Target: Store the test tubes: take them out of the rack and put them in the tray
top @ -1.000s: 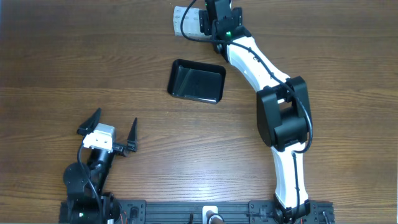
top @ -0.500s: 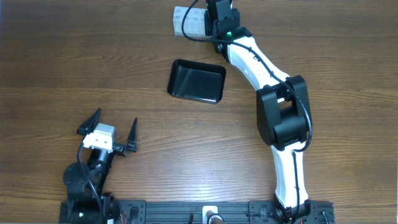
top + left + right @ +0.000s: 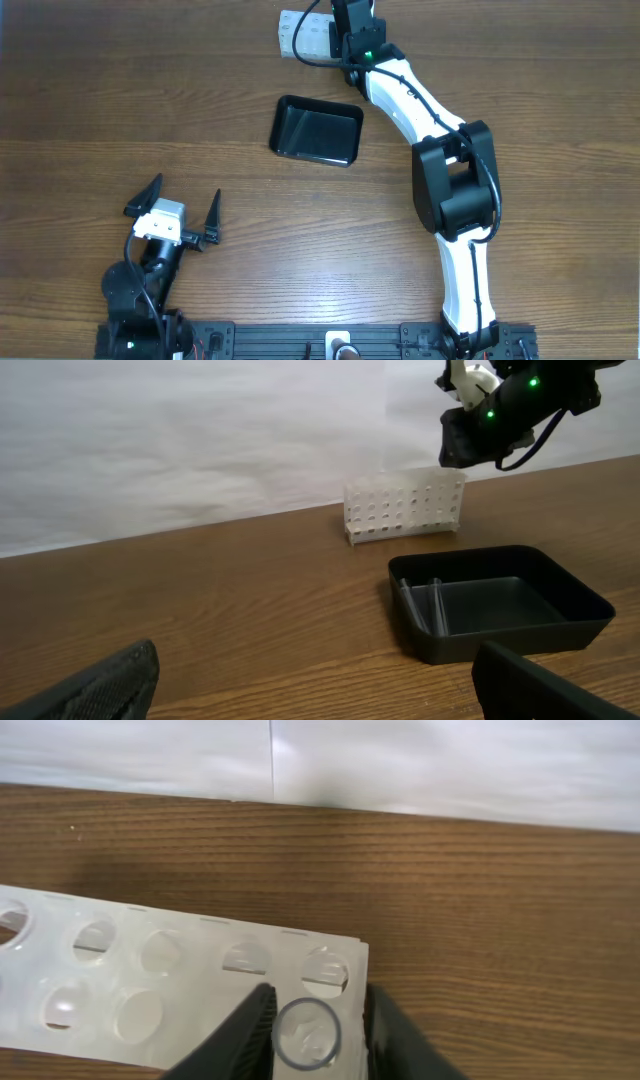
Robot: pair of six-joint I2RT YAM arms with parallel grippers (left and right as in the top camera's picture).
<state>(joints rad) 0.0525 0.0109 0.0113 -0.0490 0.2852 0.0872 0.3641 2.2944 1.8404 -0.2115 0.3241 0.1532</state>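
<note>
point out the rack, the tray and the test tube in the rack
rack (image 3: 405, 510), left wrist view, front face
tray (image 3: 320, 132), top view, bare floor
test tube (image 3: 308, 1032), right wrist view, open mouth

The top view looks straight down over the counter (image 3: 120, 100). The left wrist view faces the distant test tube rack (image 3: 405, 510) and tray (image 3: 520, 640); the right wrist view looks closely down on that rack.
</note>
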